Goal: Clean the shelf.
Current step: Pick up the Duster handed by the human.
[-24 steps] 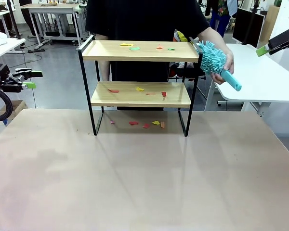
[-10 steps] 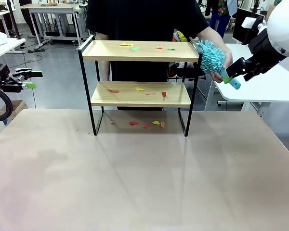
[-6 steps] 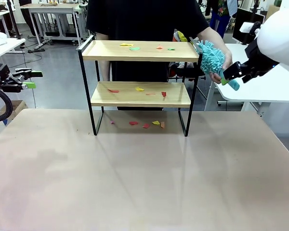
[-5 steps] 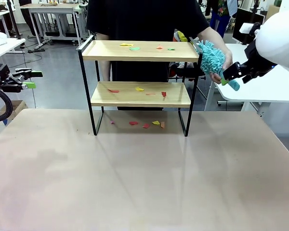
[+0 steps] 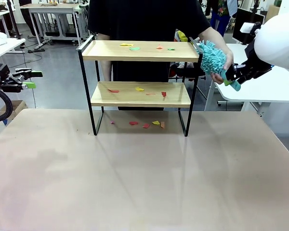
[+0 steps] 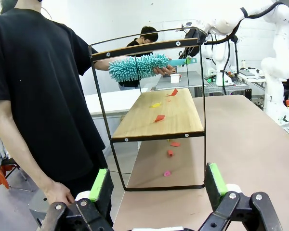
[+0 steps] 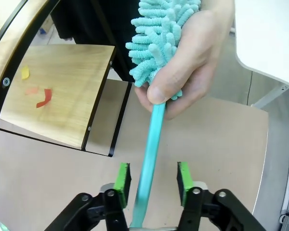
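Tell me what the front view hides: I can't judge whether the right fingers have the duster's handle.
Observer: The handle runs between the right fingers, with a gap at both pads.
Operator: Say who carries it.
Observer: The person's hand grips it, thumb pressed on the handle under the fluffy head.
Operator: Report the left arm.
Observer: The left fingers stand wide apart, empty, facing the shelf's end.
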Tool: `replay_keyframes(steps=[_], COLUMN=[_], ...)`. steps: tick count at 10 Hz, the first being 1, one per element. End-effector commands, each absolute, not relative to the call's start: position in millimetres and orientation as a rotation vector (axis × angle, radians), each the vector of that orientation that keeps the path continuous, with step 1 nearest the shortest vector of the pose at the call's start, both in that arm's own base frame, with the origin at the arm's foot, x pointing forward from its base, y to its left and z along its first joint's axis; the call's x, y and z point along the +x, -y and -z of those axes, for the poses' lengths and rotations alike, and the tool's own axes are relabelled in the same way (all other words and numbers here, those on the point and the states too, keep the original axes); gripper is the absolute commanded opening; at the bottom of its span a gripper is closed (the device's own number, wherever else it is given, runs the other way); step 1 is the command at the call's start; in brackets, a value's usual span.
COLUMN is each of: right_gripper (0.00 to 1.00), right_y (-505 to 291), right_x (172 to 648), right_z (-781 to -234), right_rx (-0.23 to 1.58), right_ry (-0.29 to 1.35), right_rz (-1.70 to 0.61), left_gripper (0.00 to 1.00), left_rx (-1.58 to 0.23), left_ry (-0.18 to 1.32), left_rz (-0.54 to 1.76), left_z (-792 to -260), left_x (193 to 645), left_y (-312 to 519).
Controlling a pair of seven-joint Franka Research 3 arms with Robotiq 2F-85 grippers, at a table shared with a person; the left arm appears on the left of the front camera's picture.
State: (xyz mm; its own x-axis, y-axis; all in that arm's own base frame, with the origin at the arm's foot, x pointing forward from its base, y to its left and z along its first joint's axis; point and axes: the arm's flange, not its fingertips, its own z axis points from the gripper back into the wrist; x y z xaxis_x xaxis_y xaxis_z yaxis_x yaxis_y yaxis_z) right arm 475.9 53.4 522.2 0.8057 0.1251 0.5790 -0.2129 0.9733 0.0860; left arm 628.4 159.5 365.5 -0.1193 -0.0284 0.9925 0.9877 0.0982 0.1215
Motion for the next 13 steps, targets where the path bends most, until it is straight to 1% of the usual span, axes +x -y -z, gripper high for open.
replay_keyframes(steps=[1, 9, 10, 11, 12, 13], right_gripper=[0.0, 0.0, 0.0, 0.0, 0.0, 0.0], right_y=[-58.9, -61.0, -59.6, -62.8, -54.9, -54.9], right_x=[475.7, 475.5, 474.6, 474.2, 474.3, 474.3], right_z=[-526.4, -528.3, -529.9, -527.2, -520.0, -520.0], right_rx=[0.14, 0.118, 0.079, 0.016, 0.13, 0.13], right_ry=[0.597, 0.534, 0.58, 0.573, 0.554, 0.554], right_rz=[-0.143, -0.074, -0.017, -0.056, -0.091, -0.091], left_gripper=[1.0, 1.0, 1.0, 1.0, 1.0, 1.0], left_rx=[-1.056, -1.056, -1.056, -1.056, -1.056, -1.056], left_ry=[1.331, 1.331, 1.331, 1.331, 1.331, 1.331], left_rz=[1.236, 1.236, 1.236, 1.236, 1.236, 1.236], left_z=[-367.5, -367.5, -367.5, -367.5, -367.5, -367.5], left_x=[627.9, 627.9, 627.9, 627.9, 627.9, 627.9], left_y=[-159.7, -159.7, -159.7, -159.7, -159.7, -159.7])
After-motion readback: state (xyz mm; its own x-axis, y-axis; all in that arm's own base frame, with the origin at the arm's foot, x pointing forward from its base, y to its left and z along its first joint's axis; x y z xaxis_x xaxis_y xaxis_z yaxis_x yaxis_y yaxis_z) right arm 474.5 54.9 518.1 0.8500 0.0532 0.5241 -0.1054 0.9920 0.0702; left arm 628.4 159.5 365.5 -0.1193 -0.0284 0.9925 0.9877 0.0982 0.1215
